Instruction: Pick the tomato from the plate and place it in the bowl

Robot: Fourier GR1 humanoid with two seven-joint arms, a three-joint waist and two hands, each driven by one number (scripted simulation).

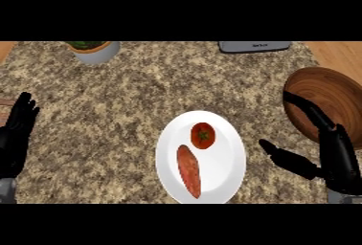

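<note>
While the tomato [203, 135] sits on the white plate [230, 162], in the plate's upper half and a little right of its middle, neither hand touches it. Tomato: red, round, green stem spot on top, upright as far as can be judged. Just below and to its left on the same plate lies a sweet potato [188, 171], orange-red, long, running from near the tomato down toward the plate's lower rim; the two look close but whether they touch cannot be told.

Right hand [338, 158]: at the view's right edge, beside the plate and apart from it. Fingers straight and spread, thumb stretched out toward the plate's right rim, one finger reaching up across the lower left part of the bowl. Nothing held.

Bowl [332, 95]: brown wood, at the right edge, up and right of the plate, partly cut off by the view. Nothing can be seen inside it.

Left hand [16, 136]: at the view's left edge, fingers up and straight, resting, holding nothing, well apart from the plate.

Counter [127, 110]: speckled tan and brown stone. Along its far edge, a grey pot with green leaves [94, 50] at upper left and a grey flat device [254, 46] at upper right, both cut by the view's top. Plate lies near the counter's lower middle, between the two hands
</note>
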